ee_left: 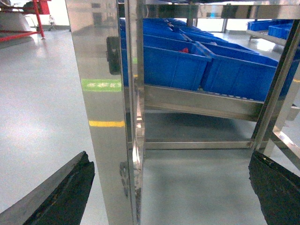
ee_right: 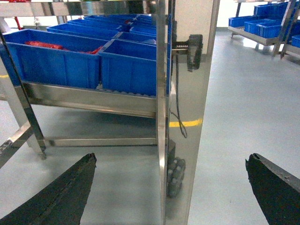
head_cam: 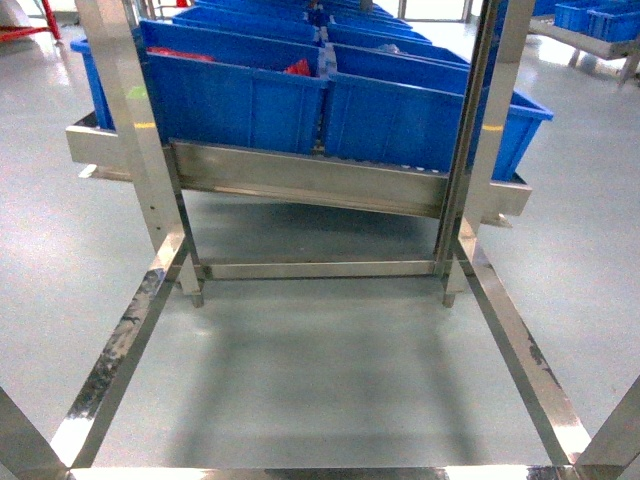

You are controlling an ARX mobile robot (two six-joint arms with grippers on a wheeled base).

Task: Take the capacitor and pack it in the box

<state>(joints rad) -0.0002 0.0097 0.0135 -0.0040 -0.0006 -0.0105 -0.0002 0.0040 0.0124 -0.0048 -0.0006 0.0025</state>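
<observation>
While both hands point forward by the rack:
left hand [ee_left: 164,187]: spread wide, holding nothing
right hand [ee_right: 168,187]: spread wide, holding nothing
capacitor: likely the red bits [ee_right: 44,45] in blue bin [ee_right: 51,65], ahead and above, nearer left arm; axis unclear
box: unseen

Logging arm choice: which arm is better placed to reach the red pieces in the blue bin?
Left, probably: the red pieces lie in the left blue bin, on its side. Both the left gripper and right gripper are open.
</observation>
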